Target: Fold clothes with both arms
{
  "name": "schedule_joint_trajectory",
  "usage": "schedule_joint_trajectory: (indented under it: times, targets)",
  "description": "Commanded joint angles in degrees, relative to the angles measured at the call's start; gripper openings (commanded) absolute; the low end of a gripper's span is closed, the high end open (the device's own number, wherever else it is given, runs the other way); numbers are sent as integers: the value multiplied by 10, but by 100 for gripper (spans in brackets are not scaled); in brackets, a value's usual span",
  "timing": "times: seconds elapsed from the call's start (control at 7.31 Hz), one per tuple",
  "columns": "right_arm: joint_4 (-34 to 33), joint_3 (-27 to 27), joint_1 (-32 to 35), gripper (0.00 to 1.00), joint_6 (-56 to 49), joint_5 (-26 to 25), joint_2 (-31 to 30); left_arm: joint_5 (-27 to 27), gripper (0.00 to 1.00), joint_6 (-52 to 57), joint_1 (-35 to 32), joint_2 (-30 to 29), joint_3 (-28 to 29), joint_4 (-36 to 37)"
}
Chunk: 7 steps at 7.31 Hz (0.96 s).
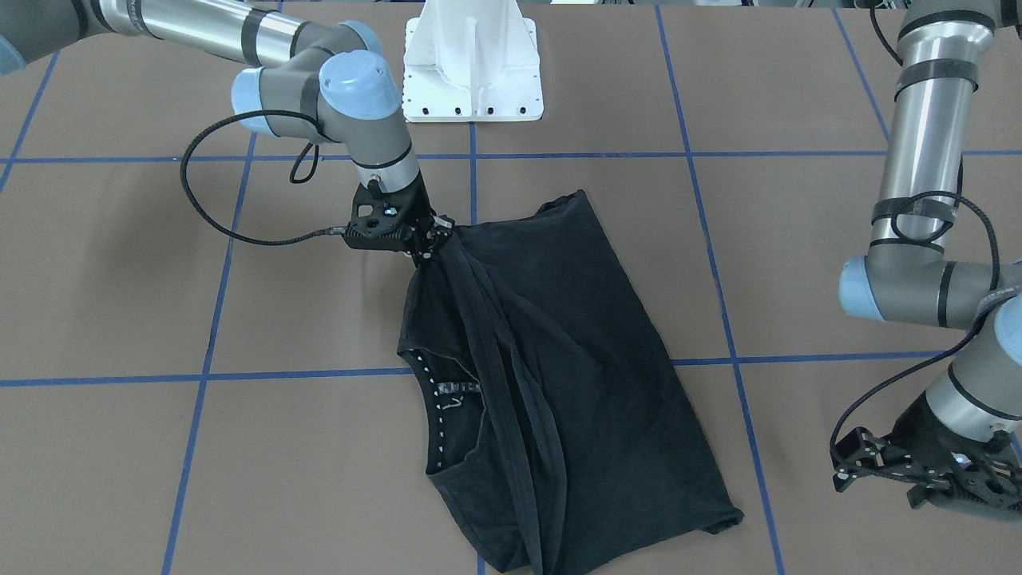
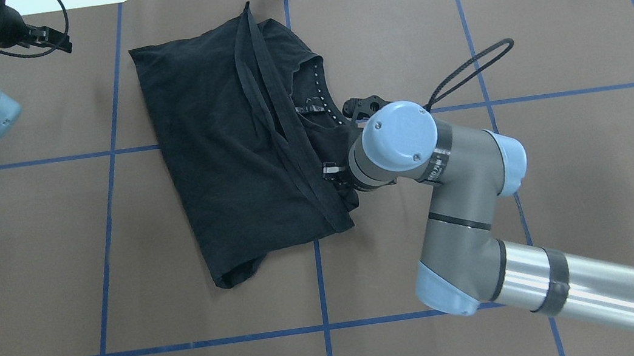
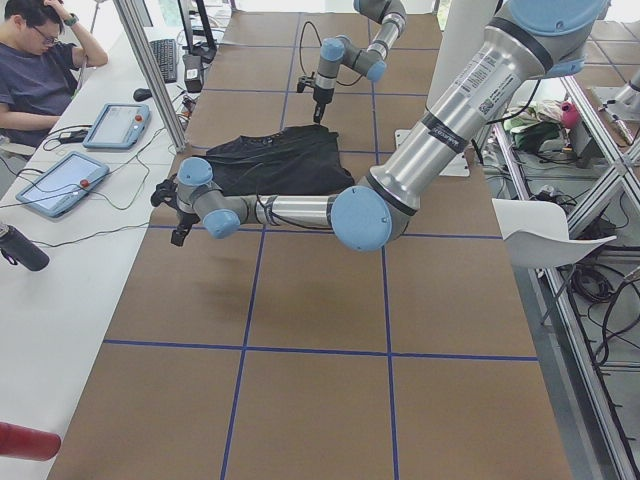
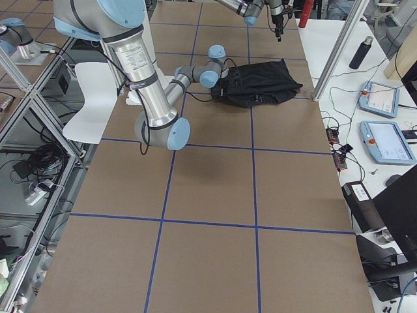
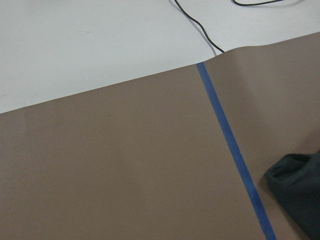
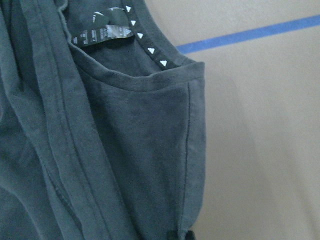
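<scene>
Right fingers point(image 1: 429, 239) pinch the black T-shirt point(image 1: 575, 335) at its edge.

Left arm point(image 1: 918, 144) and right arm point(image 1: 192, 28) have silver tubes, grey joints, light blue caps, black braided cables.

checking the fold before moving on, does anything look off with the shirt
The T-shirt lies askew to the blue grid lines, with a bunched ridge of fabric running across it from where the right gripper pinches it.

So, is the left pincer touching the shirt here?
No, the left pincer sits well apart from the T-shirt.
</scene>
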Motion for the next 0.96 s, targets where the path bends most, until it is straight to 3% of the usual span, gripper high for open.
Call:
schedule_joint_trajectory:
  times: [0.0, 0.68, 0.82]
  targets:
    - [-6, 60, -45, 0, 0, -33, -51, -2, 100, 0, 1, 0, -1, -1]
    - [-6, 89, -88, 0, 36, -61, -76, -2, 100, 0, 1, 4, -3, -3]
    - [-6, 89, -89, 61, 36, -61, -74, -2, 100, 0, 1, 6, -6, -2]
